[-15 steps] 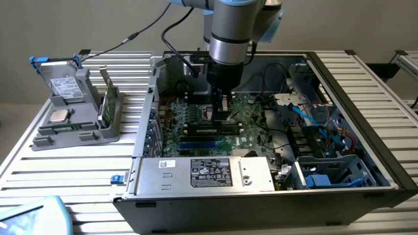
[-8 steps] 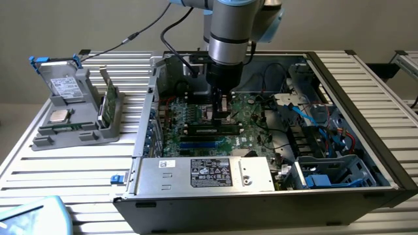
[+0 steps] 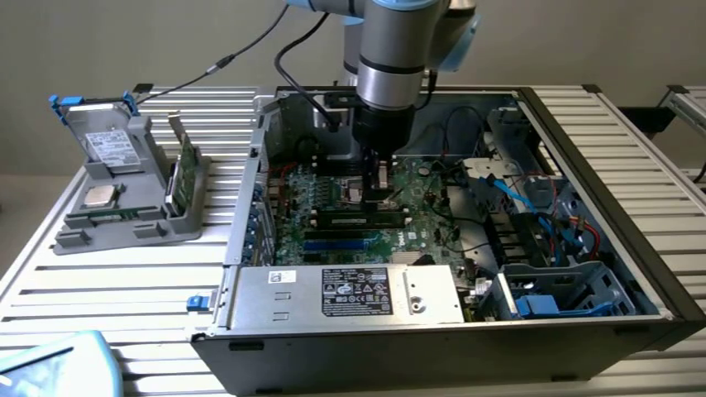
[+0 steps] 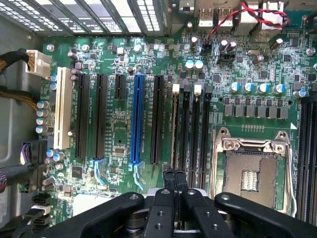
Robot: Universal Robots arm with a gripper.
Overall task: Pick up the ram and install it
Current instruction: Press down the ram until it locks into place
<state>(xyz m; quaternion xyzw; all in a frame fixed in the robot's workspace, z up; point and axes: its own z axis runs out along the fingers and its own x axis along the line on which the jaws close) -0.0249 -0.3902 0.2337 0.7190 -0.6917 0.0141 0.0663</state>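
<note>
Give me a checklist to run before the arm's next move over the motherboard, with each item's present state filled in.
1. Gripper above the black memory slots: ok.
2. Ram fully seated in a slot: cannot tell.
3. White slot latches in the right position: cannot tell.
4. Red and black wires away from the memory slots: ok.
5. Processor socket beside the slots, apart from the gripper: ok.
6. Computer case open on top, arm reaching in: ok.
</note>
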